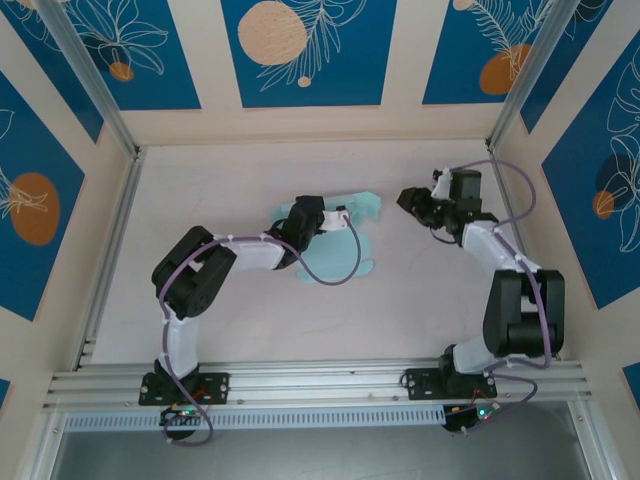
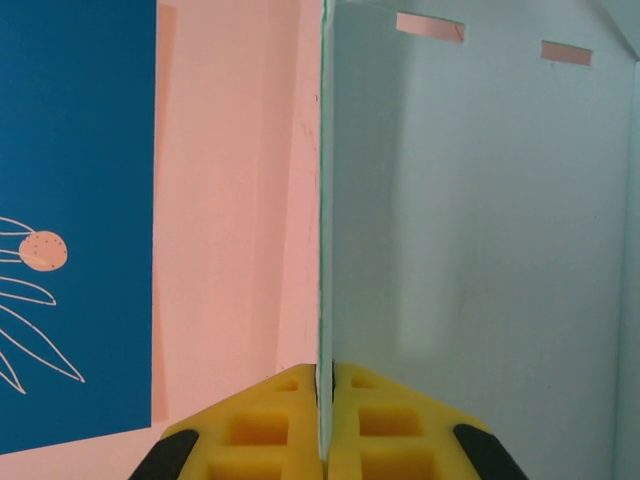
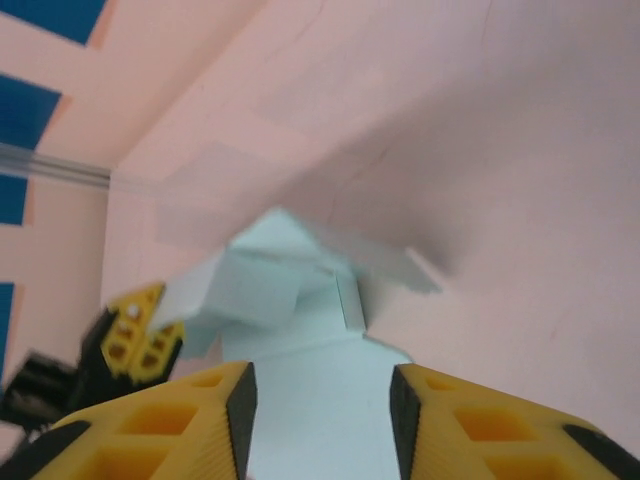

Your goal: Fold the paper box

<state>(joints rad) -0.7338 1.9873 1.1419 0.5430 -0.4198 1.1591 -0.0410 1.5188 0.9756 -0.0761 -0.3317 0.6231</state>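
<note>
Folding partly begun. Left gripper [image 2: 322, 400]: jaws clamped on a raised panel of the paper box [image 2: 480, 250]. Right gripper [image 3: 320, 400]: jaws apart, empty, box just ahead. Most flaps apparently remain unfolded.

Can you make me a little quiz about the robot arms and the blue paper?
1. True or false: the left gripper is pinching an edge of the blue paper.
2. The right gripper is: A) open, with nothing held; B) shut on the paper; C) holding a cup.
3. How many little slots show near the top of the paper in the left wrist view?

Key: 1 true; 2 A; 3 two.
</note>
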